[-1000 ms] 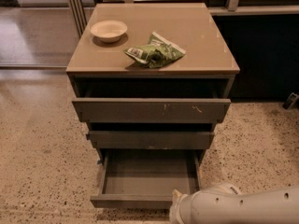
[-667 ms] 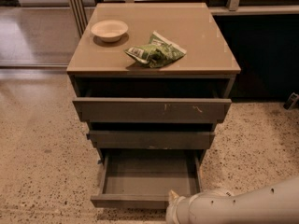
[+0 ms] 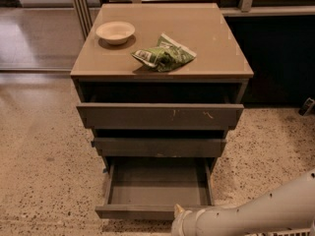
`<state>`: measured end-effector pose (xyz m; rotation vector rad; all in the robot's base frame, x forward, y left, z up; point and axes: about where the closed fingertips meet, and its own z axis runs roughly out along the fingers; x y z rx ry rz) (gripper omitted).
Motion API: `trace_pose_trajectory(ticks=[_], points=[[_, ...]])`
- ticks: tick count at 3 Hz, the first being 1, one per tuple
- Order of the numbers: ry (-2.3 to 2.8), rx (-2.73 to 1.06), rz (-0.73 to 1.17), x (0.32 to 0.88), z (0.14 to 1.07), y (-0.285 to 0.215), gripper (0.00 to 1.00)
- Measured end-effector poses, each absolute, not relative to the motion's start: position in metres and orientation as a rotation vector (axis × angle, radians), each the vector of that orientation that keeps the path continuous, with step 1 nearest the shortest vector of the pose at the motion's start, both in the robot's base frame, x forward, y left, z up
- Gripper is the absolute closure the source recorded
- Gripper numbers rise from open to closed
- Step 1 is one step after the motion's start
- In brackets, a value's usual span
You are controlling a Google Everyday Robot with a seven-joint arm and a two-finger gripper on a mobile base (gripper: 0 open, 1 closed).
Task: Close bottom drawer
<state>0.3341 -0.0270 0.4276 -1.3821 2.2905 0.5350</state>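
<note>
Bottom drawer (image 3: 157, 186): lowest of three in the cabinet, pulled well out toward the camera, with the shallow tray interior exposed. Dark grey-brown, with a flat front and no handle. Front panel close to the lower edge of the view. Not yet closed.

Gripper (image 3: 178, 213): positioned at the front panel of the bottom drawer, right of the panel's centre, at or just beside its top edge. Contact with the panel: cannot be told. Degree of opening: cannot be told. Hold on any object: cannot be told.

Arm (image 3: 256, 213): white, dotted with small dark holes. Enters from the lower right corner and runs left to the gripper.

Middle drawer (image 3: 158, 146): directly above the bottom drawer, protruding slightly from the cabinet body.

Top drawer (image 3: 160, 116): widest front, partly pulled out, with a dark gap between it and the cabinet top. Pale scratches right of centre on the front.

Cabinet top (image 3: 206, 38): tan and smooth.

Bowl (image 3: 115, 32): pale and shallow, upright on the rear left part of the cabinet top.

Packet (image 3: 165, 55): green and crumpled, lying near the centre of the cabinet top, right of the bowl, nearer the front edge and apart from the bowl.

Floor (image 3: 44, 156): beige and speckled, surrounding the cabinet.
</note>
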Motion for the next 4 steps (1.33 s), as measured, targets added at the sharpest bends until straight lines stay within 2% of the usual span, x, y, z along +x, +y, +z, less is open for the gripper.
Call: trace_pose_trajectory(ticks=[3, 4], points=[[2.325, -1.287, 0.728, 0.331, 0.308, 0.004, 0.0], [2.333, -1.278, 0.745, 0.328, 0.301, 0.008, 0.0]])
